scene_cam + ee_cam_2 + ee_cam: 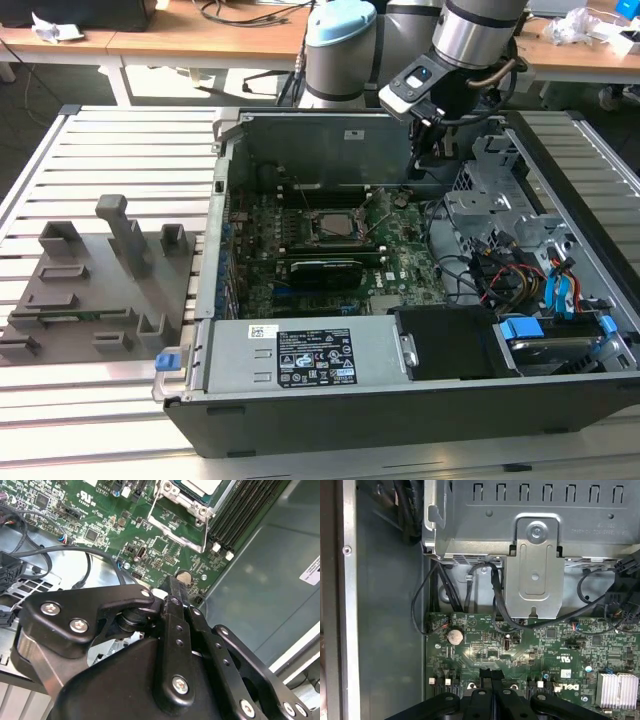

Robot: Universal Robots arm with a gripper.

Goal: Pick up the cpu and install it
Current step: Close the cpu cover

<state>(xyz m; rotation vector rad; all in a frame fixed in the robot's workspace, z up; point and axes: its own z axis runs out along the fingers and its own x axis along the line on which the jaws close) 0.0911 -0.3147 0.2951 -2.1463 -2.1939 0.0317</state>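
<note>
**CPU in socket, gripper off it**

Grey fixture blocks point(90, 280) at the exterior view's left. cpu point(337, 226) lies in the motherboard socket point(192, 504), mid-board. gripper point(418, 165) right of it, fingers point(172, 600) clenched, probably empty (tips partly hidden), near the coin cell point(185, 576). Keep moves vertical, clear of cables point(55, 552).

Cables point(494, 592), drive cage point(535, 540) near fingers point(486, 682)
</note>
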